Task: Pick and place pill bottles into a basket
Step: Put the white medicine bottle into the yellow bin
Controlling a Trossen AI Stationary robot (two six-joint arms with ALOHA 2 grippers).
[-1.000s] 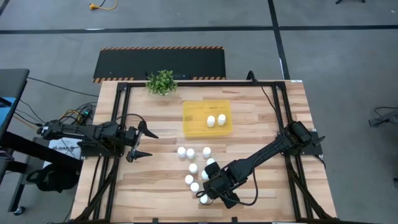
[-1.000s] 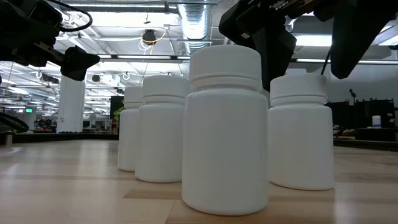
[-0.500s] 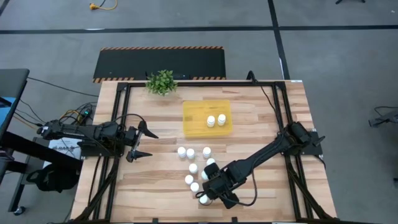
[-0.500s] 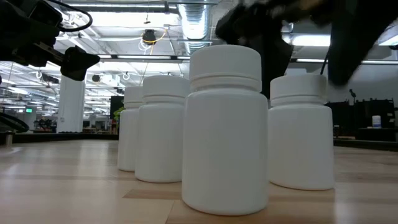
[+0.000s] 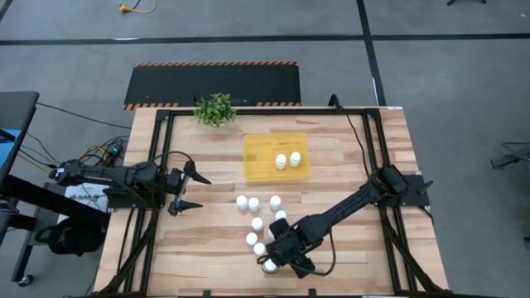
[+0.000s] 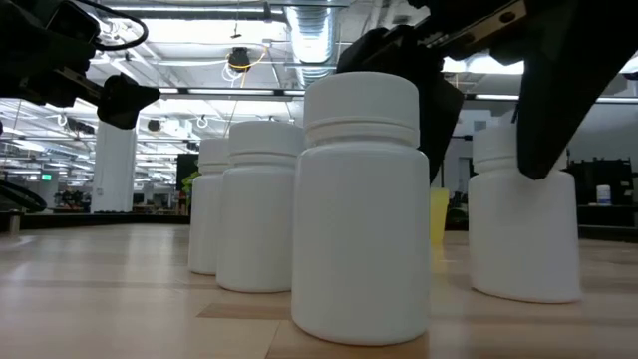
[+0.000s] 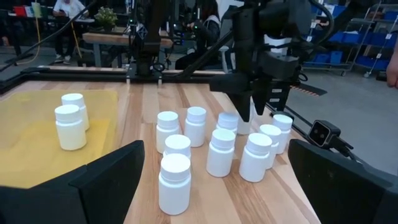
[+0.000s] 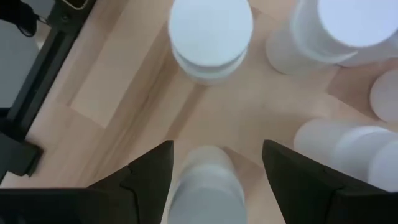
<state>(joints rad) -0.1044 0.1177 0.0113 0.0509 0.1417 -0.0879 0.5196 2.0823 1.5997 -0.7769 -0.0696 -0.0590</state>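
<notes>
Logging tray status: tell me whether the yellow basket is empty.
Not empty. Two upright pill bottles stand inside the yellow basket; the left wrist view shows them too.

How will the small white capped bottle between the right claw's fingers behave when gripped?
Small white plastic pill bottle: probably rigid and light. Its smooth round wall may slip or twist. Upright and taller than wide, with neighbouring bottles close, an off-centre squeeze from the right claw might tip it.

A small green potted plant (image 5: 215,108) stands at the far edge of the wooden table (image 5: 207,240). Beyond the plant, a black mat (image 5: 214,84) with striped edges lies on the floor.
</notes>
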